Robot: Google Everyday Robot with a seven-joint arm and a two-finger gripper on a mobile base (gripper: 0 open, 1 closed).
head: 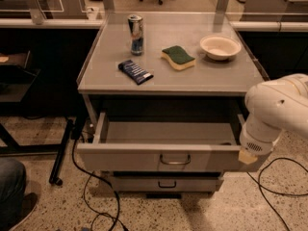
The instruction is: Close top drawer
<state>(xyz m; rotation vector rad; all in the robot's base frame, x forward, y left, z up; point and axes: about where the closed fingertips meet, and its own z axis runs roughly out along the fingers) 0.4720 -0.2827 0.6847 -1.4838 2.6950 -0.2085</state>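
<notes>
1. The claw [250,155] sits at the end of the white arm [281,105], low on the right of the camera view, at the right end of the top drawer's front. The arm's own bulk covers part of it, so I cannot tell whether it is apart or together.
2. The top drawer [125,160] stands pulled far out and stretches leftward from the claw. Its small handle [174,160] is well to the claw's left.
3. To close it well, I judge the claw should press flat on the front, nearer the handle than the corner. It should then push straight back toward the cabinet, so the drawer does not skew on its runners.
4. Above and to the left of the claw, the bench [216,78] carries a can [136,34], a sponge [178,57], a bowl [220,46] and a dark packet [135,71]. A soft stop would likely keep the can upright.
5. The claw touches the drawer front, and the arm covers the drawer's right front corner. Below and to the left, a lower drawer [166,183] shows only its front. Cables [279,186] lie on the floor beneath the claw.
</notes>
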